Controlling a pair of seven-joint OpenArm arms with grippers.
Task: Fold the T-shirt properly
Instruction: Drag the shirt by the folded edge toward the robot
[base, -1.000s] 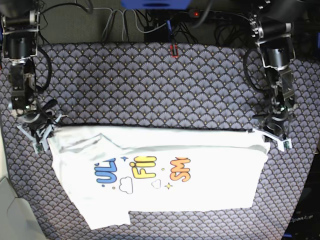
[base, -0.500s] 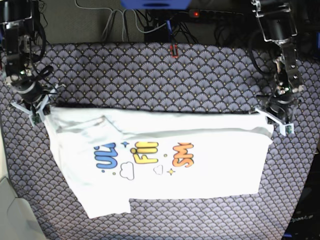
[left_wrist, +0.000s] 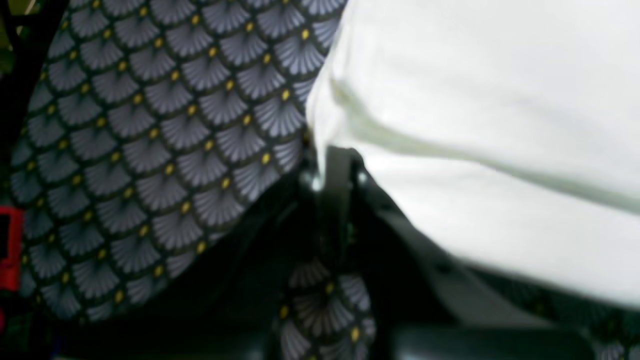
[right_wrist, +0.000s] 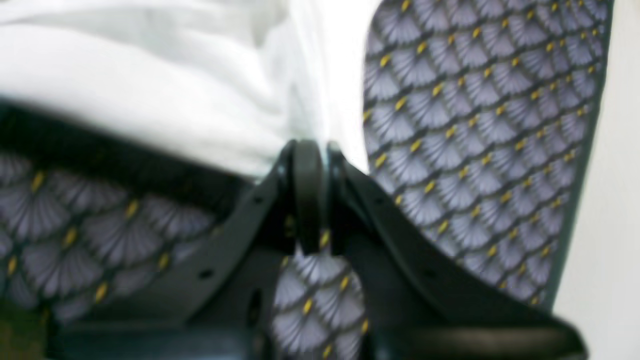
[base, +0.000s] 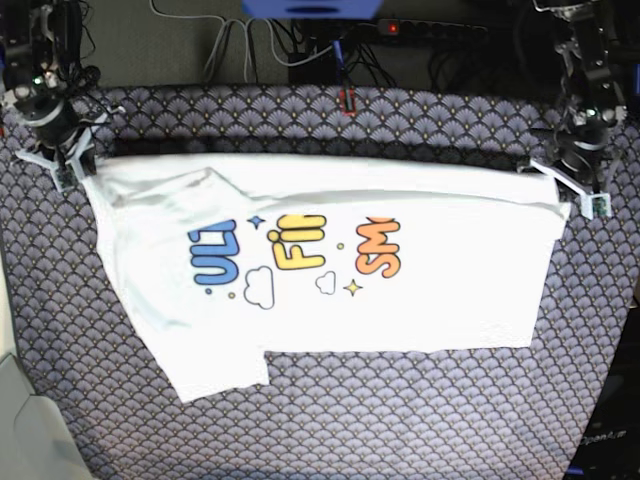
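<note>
Upper left of the base view: right hand clenched on the far corner of the T-shirt, white cloth bunched between its closed fingers. Same grip up close in the right wrist view, where the right hand pinches a gathered white fold of the T-shirt at frame centre, dark fingers pressed together with no gap. Spread across the middle of the base view, printed side up, over the scallop-patterned surface: blue letters toward the left, yellow in the centre, orange to the right, with small clouds and stars below them. Far edge pulled into a nearly straight line between the two hands. Lower left of the shirt cut into a step, one flap reaching further toward the bottom of the frame than the rest of the near edge. Upper middle, just past the surface: a small red item and a tangle of cables. Upper right of the base view: left hand closed on the other far corner. In the left wrist view, left hand gripping the white edge of the T-shirt, picture blurred, patterned surface filling the left half.
</note>
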